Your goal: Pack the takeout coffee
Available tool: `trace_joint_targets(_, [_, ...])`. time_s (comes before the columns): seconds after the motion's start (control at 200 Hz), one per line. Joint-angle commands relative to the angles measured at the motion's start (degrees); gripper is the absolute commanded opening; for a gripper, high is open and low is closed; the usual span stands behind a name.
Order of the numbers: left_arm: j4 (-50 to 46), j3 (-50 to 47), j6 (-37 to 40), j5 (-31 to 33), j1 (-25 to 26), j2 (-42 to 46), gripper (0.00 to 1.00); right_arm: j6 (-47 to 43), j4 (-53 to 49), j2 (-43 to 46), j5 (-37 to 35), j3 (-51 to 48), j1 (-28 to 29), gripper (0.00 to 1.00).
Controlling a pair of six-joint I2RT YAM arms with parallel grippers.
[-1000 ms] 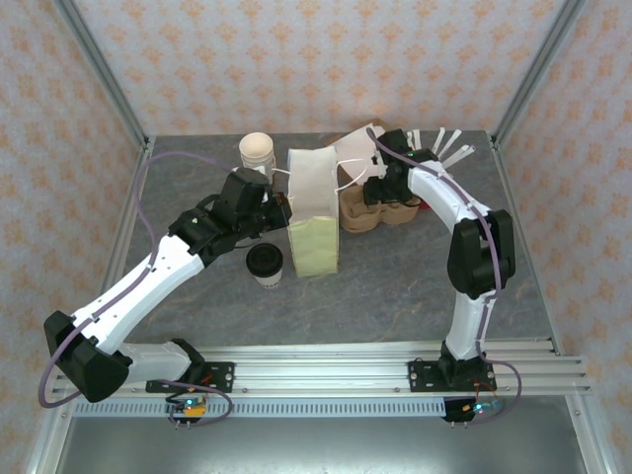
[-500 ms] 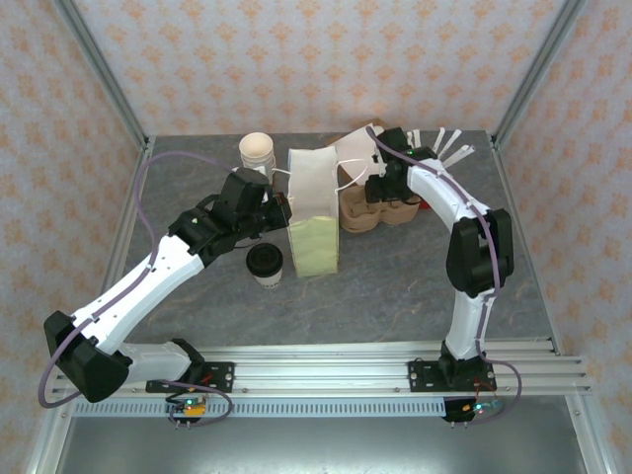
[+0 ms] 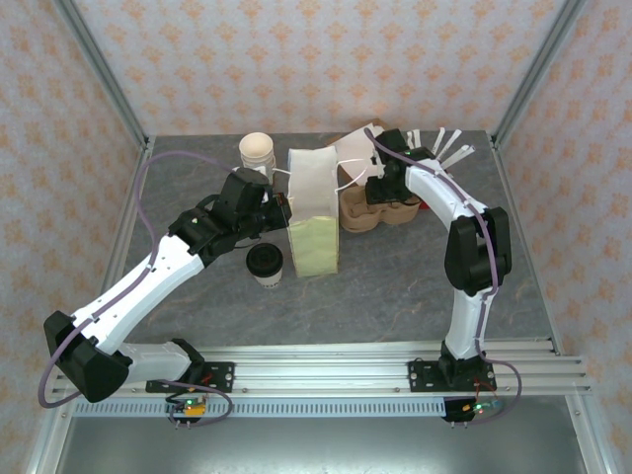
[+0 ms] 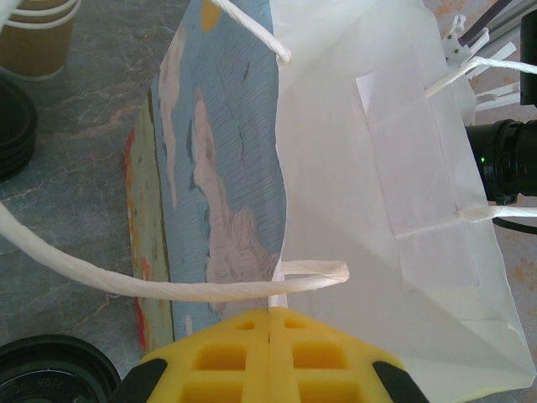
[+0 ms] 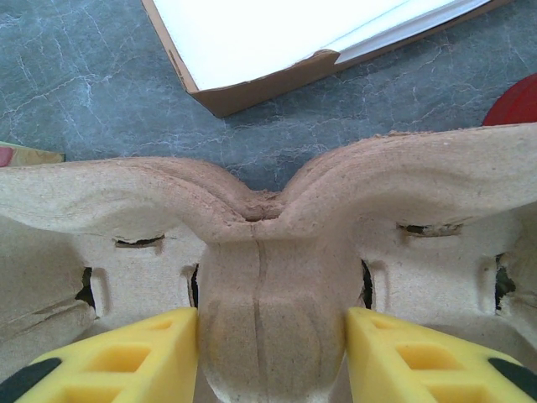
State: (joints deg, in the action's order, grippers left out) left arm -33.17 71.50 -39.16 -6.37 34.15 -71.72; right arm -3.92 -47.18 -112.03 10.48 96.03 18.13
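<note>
Left claw [image 3: 280, 208] is clenched on the rim of one bag [image 3: 314, 222]; right claw [image 3: 371, 194] sits at one carrier [image 3: 393, 211]. One coffee [image 3: 265, 264] stands on the worktop [image 3: 395, 286] just left of the bag — one cup stack [image 3: 256, 150] behind. Left wrist: fingers [image 4: 178, 369] pressed together on the rim, coffee [image 4: 46, 369] at bottom left. Right wrist: two fingers [image 5: 109, 361] flank the carrier's post — pinching or not, cannot tell.

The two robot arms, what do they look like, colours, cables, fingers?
Both the left arm and the right arm have white link shells with black joints and bases. A thin purple cable runs along each. The left gripper and the right gripper have yellow plastic fingers moulded with square pockets, black at the outer edges.
</note>
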Motion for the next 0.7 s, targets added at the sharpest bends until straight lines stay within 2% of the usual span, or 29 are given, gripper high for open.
trace_joint_targets(0.0, [-1.6,-0.4,0.7,1.8,0.4,0.8,0.0,-0.6,-2.4,0.3,-1.4,1.8,0.4,0.47])
trace_joint_targets(0.696, [-1.5,-0.9,0.7,1.7,0.4,1.0,0.0,-0.2,-4.4,3.4,-1.0,3.8,0.7,0.47])
